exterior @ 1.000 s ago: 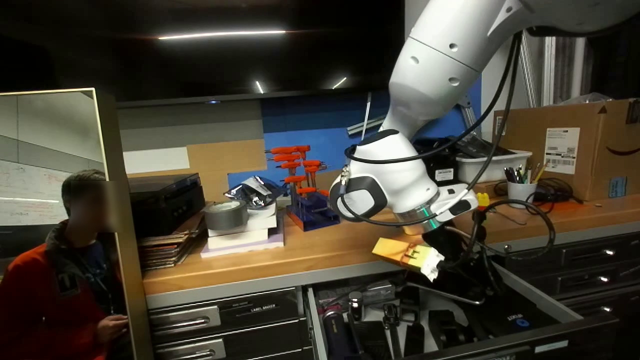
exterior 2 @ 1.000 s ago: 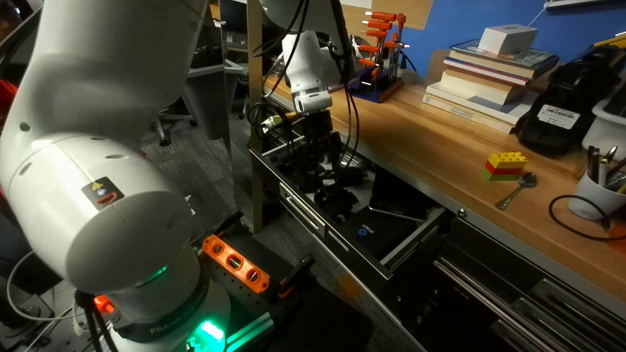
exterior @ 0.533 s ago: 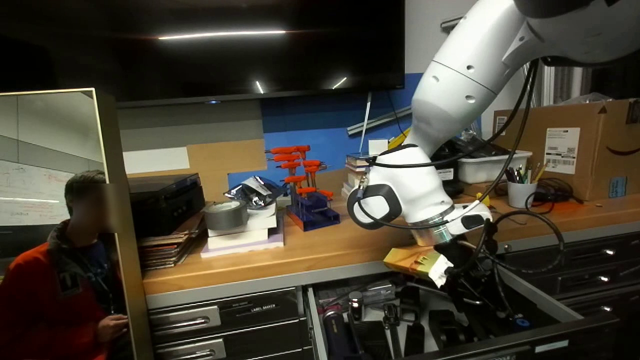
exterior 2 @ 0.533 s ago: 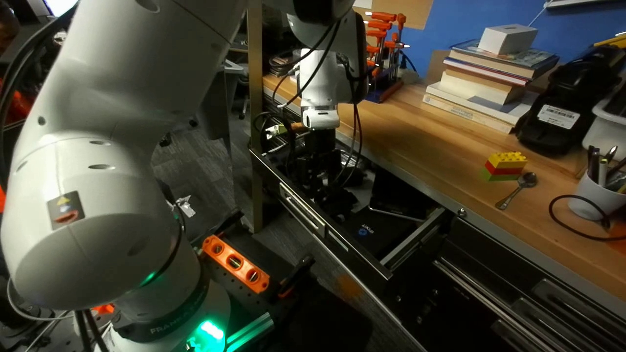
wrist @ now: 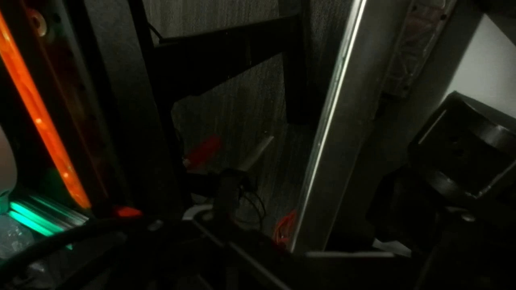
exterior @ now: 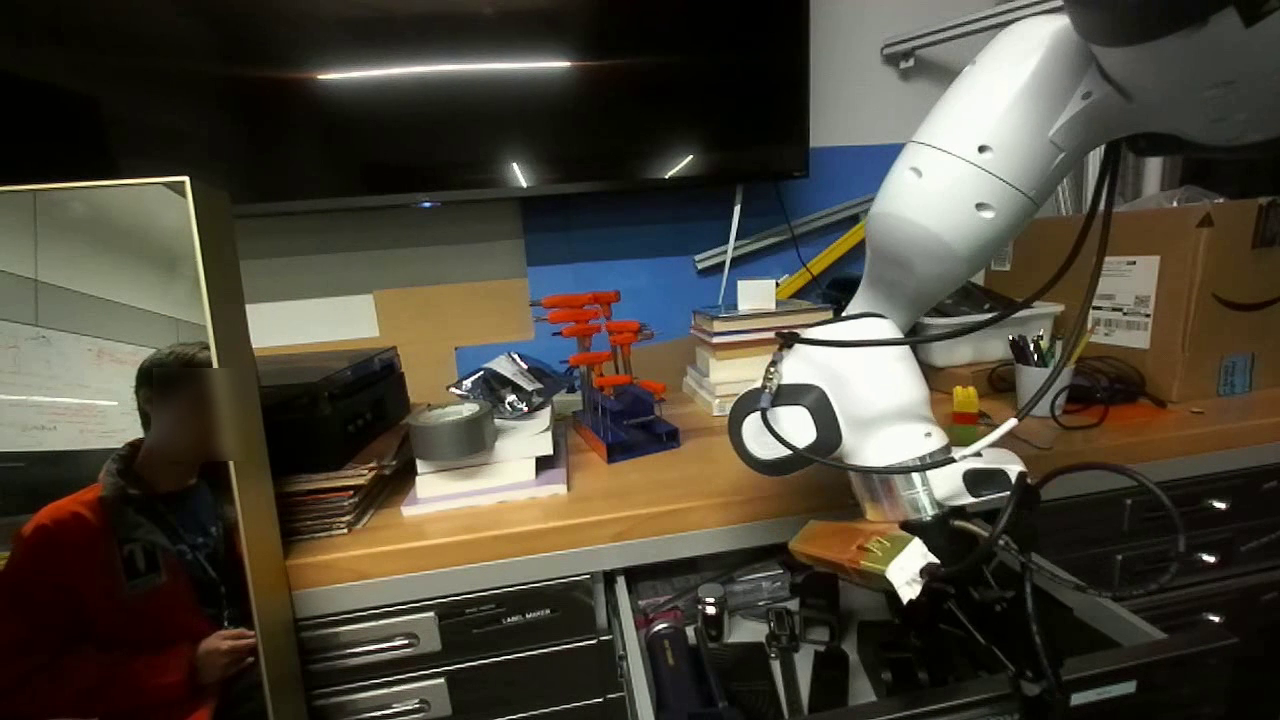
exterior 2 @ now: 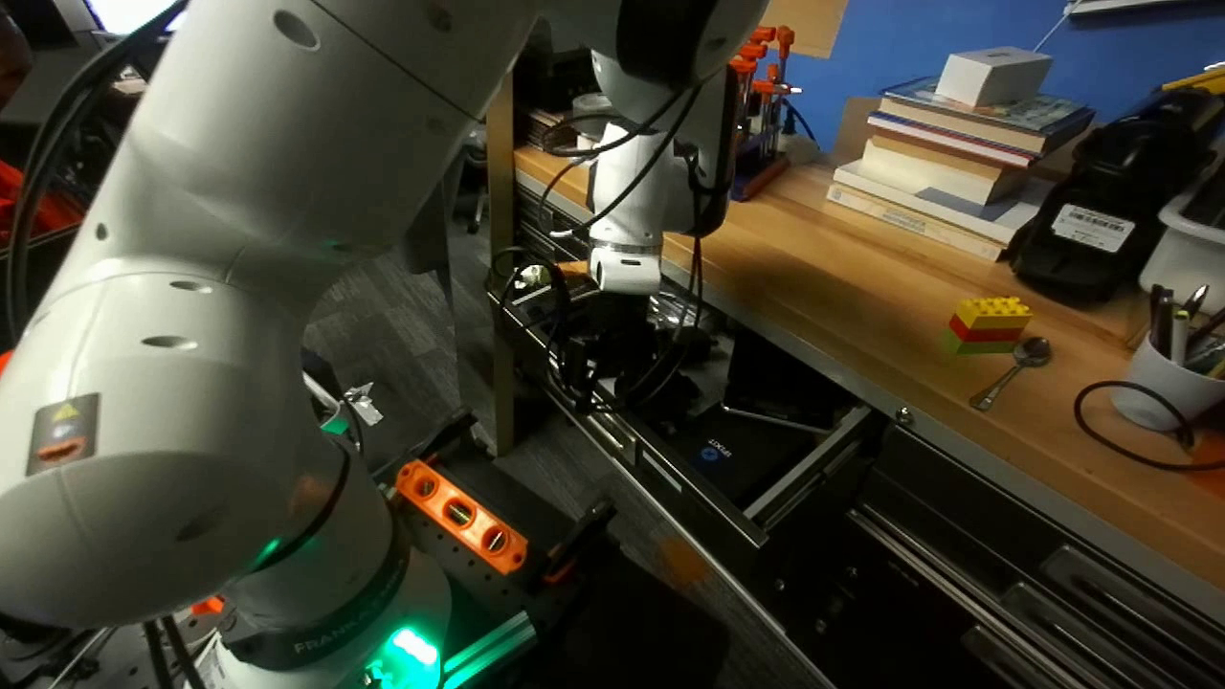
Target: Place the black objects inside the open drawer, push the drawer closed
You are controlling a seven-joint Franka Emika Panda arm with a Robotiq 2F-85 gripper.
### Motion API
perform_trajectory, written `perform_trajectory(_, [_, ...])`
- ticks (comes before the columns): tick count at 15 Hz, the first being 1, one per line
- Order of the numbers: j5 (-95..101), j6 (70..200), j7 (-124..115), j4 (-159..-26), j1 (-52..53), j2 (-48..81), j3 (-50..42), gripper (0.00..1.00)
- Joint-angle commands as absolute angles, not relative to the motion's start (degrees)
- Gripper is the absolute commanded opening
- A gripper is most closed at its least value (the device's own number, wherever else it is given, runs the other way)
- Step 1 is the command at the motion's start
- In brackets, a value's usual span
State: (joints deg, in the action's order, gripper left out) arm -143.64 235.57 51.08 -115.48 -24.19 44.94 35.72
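The open drawer [exterior: 1150, 655] is a wide dark-grey metal drawer, pulled out; its front also shows in an exterior view [exterior 2: 732, 515] and its bright rim in the wrist view [wrist: 336, 92]. Several black objects [exterior: 830, 680] lie inside it, with a black flat box [exterior 2: 742, 450] bearing a blue logo. In the wrist view a black block-shaped object [wrist: 463, 149] lies inside the rim. My gripper [exterior: 965, 625] points down low at the drawer's front part; it also shows in an exterior view [exterior 2: 603, 368]. Its fingers are dark against dark, so their opening and any held thing are unclear.
A yellow box with white tape [exterior: 850, 550] sits beside my wrist, with looping cables. The wooden worktop [exterior 2: 813, 268] edges the drawer's back. An orange level [exterior 2: 459, 515] lies near the robot base. A person [exterior: 140, 560] shows at the left by a tall frame.
My gripper has moved down and towards the drawer's front, rightward in an exterior view. The taped yellow box and cables have moved along with it. The drawer has not visibly moved.
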Motion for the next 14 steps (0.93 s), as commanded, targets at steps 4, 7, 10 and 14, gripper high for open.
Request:
perform_trajectory(4, [-144.37,219.83,53.58,-120.22,-25.36,42.03,33.96,1.0])
perform_trajectory(7, [-142.23,212.18,52.41,-121.69,-25.21,40.41,33.23,1.0])
perform_trajectory(10, [-139.6,205.89,50.29,-123.87,-24.17,37.38,31.9,1.0])
perform_trajectory(14, [-132.57,198.06,45.36,-125.23,-20.86,33.58,28.77,1.0])
